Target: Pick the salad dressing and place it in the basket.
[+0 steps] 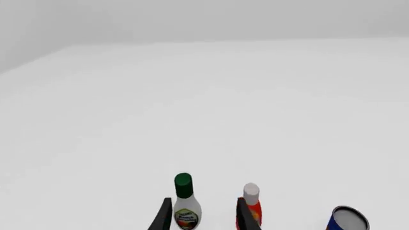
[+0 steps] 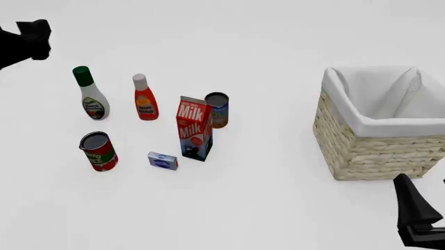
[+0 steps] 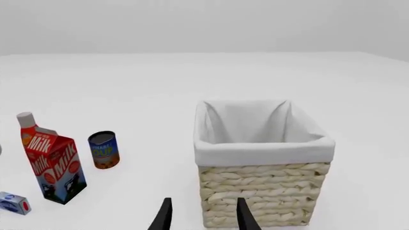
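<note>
The salad dressing [image 2: 90, 96] is a white bottle with a dark green cap, standing upright at the left end of the group of groceries. In the left wrist view the salad dressing [image 1: 185, 203] shows some way ahead of my left gripper [image 1: 203, 219], just inside one finger. That gripper is open and empty. Only a black part of the left arm [image 2: 26, 42] shows at the front view's top left. The wicker basket [image 2: 368, 148] with its white lining stands at the right. My right gripper [image 3: 203, 218] is open and empty, just short of the basket's wall [image 3: 262, 191].
A red bottle with a white cap [image 2: 145, 99] stands right of the dressing. A milk carton [image 2: 195, 127], a blue can [image 2: 217, 109], a red can [image 2: 99, 151] and a small blue box [image 2: 162, 160] stand nearby. The right arm [image 2: 416, 219] is at the bottom right.
</note>
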Controlling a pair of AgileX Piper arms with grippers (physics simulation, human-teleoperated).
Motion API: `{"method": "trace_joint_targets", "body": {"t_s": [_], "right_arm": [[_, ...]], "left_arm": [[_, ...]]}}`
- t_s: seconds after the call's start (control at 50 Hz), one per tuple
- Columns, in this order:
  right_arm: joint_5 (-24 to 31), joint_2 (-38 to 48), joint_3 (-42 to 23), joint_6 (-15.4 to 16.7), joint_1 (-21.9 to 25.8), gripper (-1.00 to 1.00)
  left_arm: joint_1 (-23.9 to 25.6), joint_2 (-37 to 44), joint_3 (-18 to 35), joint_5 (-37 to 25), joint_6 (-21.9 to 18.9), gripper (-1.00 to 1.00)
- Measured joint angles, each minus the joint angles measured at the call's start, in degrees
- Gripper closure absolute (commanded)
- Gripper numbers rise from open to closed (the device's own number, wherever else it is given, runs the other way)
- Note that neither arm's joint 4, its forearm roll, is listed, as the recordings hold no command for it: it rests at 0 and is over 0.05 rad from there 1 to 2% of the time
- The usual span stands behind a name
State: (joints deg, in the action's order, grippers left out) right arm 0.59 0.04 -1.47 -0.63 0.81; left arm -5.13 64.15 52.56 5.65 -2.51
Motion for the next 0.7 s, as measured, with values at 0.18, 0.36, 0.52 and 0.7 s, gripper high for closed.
{"method": "trace_joint_targets", "body": {"t_s": [0.18,0.36,0.52,0.7], "right_arm": [[0.0,0.0,0.3,-0.1,0.1,-1.00],[0.1,0.0,0.6,-0.2,0.2,-1.00],[0.0,0.0,0.9,-0.2,0.4,-1.00],[0.0,0.0,1.1,-0.2,0.7,-1.00]], "left_arm": [[-1.8,10.5,10.7,-3.1,0.1,-1.00],[-3.8,20.4,20.2,-6.0,0.7,-1.00],[-5.1,27.4,26.7,-7.7,1.2,-1.00],[-6.0,34.5,32.0,-8.9,2.1,-1.00]]}}
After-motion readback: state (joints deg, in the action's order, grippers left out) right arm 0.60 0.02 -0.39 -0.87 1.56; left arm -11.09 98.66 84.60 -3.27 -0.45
